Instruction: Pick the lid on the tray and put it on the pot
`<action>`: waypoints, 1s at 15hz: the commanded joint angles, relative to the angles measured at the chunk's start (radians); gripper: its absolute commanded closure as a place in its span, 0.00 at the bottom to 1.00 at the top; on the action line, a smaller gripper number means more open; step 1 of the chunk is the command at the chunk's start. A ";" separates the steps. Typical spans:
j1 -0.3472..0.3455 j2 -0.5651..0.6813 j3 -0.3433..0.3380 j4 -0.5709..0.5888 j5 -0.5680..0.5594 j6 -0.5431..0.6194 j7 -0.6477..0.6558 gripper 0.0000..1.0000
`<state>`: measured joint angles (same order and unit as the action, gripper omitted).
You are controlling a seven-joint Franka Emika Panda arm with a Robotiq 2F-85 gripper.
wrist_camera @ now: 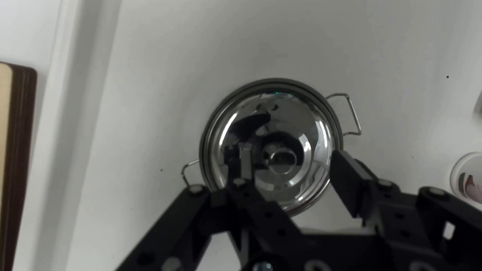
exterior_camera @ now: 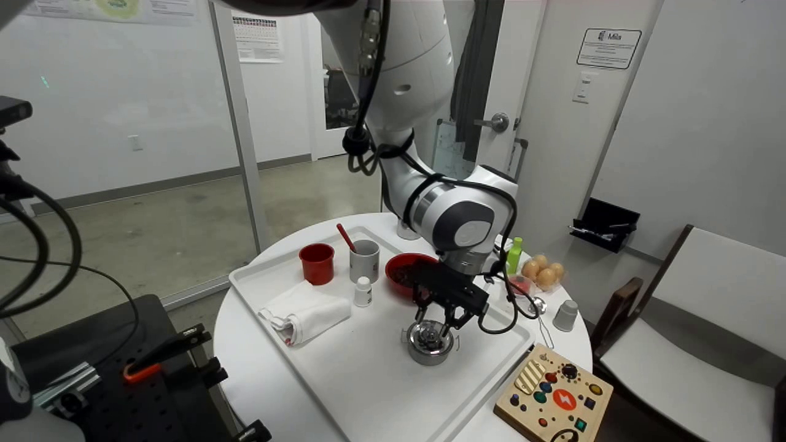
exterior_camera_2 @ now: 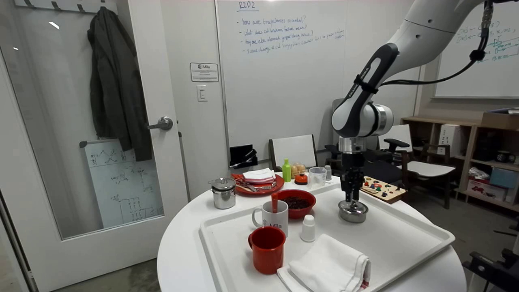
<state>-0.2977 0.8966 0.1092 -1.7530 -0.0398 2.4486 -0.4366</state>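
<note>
Lid (wrist_camera: 276, 128) is on the pot (exterior_camera_2: 353, 217), pot standing on the white tray (exterior_camera: 381, 380), tray on the table (exterior_camera: 252, 356). In the wrist view the lid edge sits within the pot rim, close to concentric. Looks level; can't confirm it's fully seated from these angles.

Fingers (wrist_camera: 348, 184) are spread well apart, holding nothing. Knob (wrist_camera: 282, 160) shows between them with a gap each side. Makes sense: knob is the only obvious grip feature, so straddling it suits a pinch and a clean let-go. Tips are right down at the lid; touching or just above, can't tell.

My read: placement done, release step, only backing off left. Go straight up. Sideways drift could nudge the knob and skew the lid; polished steel, probably slides easily.

Pot's wire handles (wrist_camera: 353, 113) stick out on opposite sides, so a top approach makes sense. Red bowl (exterior_camera_2: 302, 213) is near the pot, another reason to lift before moving across. White Mila mug (exterior_camera_2: 272, 219) props a red-handled utensil (exterior_camera_2: 275, 202) up, presumably for easy reach.
</note>
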 commanded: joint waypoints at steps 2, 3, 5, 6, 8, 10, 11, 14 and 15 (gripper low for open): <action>-0.003 0.011 0.007 0.019 0.026 -0.006 -0.030 0.06; -0.002 0.008 0.008 0.017 0.025 -0.004 -0.030 0.01; 0.002 -0.011 0.009 -0.004 0.020 0.005 -0.033 0.00; 0.012 0.001 -0.007 0.004 0.015 -0.002 -0.012 0.00; 0.013 0.001 -0.008 0.003 0.014 -0.002 -0.012 0.00; 0.013 0.001 -0.009 0.003 0.014 -0.002 -0.012 0.00; 0.013 0.001 -0.010 0.003 0.014 -0.002 -0.012 0.00; 0.013 0.001 -0.010 0.003 0.014 -0.002 -0.012 0.00; 0.013 0.001 -0.010 0.003 0.014 -0.002 -0.012 0.00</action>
<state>-0.2952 0.8966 0.1104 -1.7532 -0.0398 2.4486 -0.4399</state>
